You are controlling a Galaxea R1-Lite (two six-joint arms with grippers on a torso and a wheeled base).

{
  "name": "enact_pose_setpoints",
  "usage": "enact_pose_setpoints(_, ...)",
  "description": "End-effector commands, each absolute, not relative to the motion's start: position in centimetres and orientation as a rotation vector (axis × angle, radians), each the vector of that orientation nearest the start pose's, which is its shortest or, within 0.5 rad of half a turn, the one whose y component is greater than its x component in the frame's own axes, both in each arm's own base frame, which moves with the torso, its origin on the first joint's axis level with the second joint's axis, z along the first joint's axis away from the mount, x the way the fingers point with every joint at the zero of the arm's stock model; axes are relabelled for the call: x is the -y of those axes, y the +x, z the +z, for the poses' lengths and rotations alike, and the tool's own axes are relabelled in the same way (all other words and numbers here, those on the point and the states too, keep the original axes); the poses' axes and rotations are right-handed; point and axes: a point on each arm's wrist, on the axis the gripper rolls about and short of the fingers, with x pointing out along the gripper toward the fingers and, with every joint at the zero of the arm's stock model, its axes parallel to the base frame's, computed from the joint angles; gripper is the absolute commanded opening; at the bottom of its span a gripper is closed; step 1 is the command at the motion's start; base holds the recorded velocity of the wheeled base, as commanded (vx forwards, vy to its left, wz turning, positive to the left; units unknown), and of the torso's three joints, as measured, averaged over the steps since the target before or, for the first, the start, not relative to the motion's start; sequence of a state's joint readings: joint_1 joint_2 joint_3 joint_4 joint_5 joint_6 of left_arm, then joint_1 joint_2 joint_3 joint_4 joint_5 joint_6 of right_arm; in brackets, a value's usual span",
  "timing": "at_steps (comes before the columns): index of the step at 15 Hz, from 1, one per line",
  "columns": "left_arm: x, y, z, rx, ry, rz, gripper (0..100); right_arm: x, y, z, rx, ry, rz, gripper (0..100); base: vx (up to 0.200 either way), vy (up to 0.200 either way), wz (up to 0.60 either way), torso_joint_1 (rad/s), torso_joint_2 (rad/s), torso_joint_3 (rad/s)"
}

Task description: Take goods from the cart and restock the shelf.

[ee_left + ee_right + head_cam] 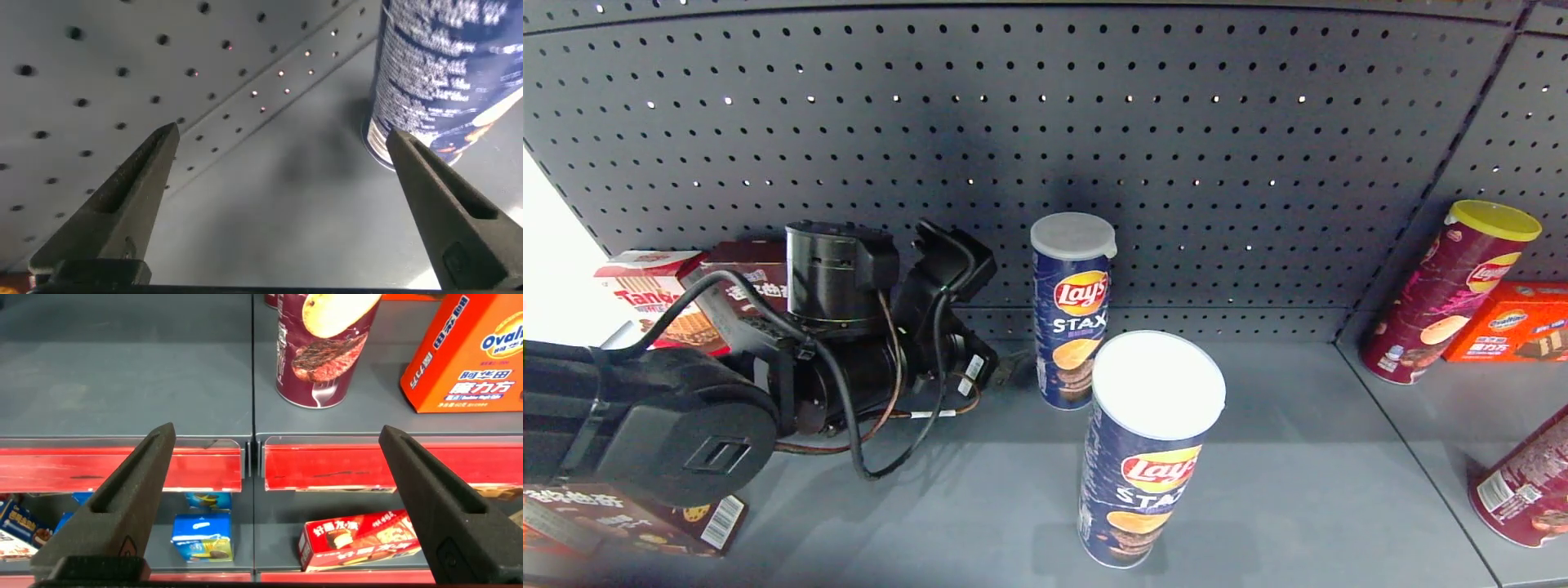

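Left hand (282, 131) gapes empty beside a cylindrical blue tube (441, 65) on the matte grey shelf (270, 212) — right hand (275, 431) likewise apart.

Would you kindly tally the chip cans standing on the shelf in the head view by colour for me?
Blue chip cans: 2, the rear blue can and the front blue can.
Maroon chip cans: 2, the yellow-lidded maroon can and the cropped maroon can at the lower right edge.
Total: 4.
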State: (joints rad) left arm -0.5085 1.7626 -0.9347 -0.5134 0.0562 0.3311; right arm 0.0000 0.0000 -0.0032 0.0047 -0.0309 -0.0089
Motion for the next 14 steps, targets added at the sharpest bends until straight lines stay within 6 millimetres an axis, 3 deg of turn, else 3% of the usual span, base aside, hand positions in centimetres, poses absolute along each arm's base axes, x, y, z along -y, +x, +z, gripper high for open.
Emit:
enact_pose_setpoints(1, 16.1, 29.1, 17.8, -0.249, 0.417, -0.499, 100, 0.1, -2.3, 7.6, -0.002, -0.009, -0.031, 100, 0.000, 0.000, 0.00, 0.000, 0.00, 0.000)
enact_pose_setpoints(14, 17.1, 30.6, 16.8, -0.266, 0.418, -0.502, 100, 0.1, -2.3, 7.6, -0.002, -0.009, -0.031, 100, 0.000, 0.000, 0.00, 0.000, 0.00, 0.000)
